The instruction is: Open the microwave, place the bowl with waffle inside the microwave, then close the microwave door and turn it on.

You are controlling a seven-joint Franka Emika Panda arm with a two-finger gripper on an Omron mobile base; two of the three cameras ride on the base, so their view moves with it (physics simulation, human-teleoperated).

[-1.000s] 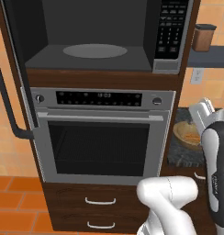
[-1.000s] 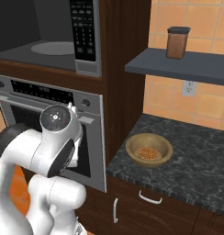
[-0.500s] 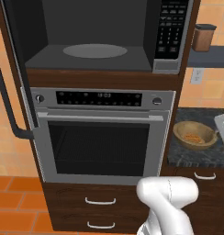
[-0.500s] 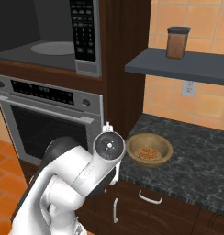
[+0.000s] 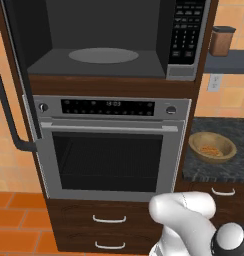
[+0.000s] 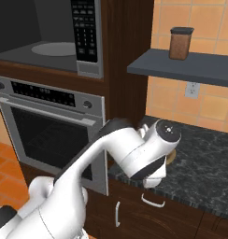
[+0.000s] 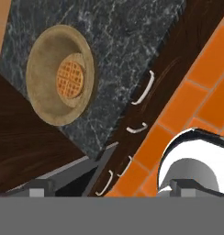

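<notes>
The microwave stands open, its grey cavity and round turntable bare. The microwave door is swung out to the left, showing its black bar handle. On the dark counter to the right sits the tan bowl with the waffle in it. From above, the hand view looks down on the bowl and the waffle. My gripper is open and holds nothing, over the counter's front edge and apart from the bowl. My arm hides most of the bowl in the right base view.
A silver oven sits under the microwave, with drawers below it. A brown canister stands on a grey shelf above the counter. The microwave keypad faces the room.
My arm has swung right, from in front of the oven to over the counter by the bowl. The gripper stayed open. The bowl and microwave have not moved.
</notes>
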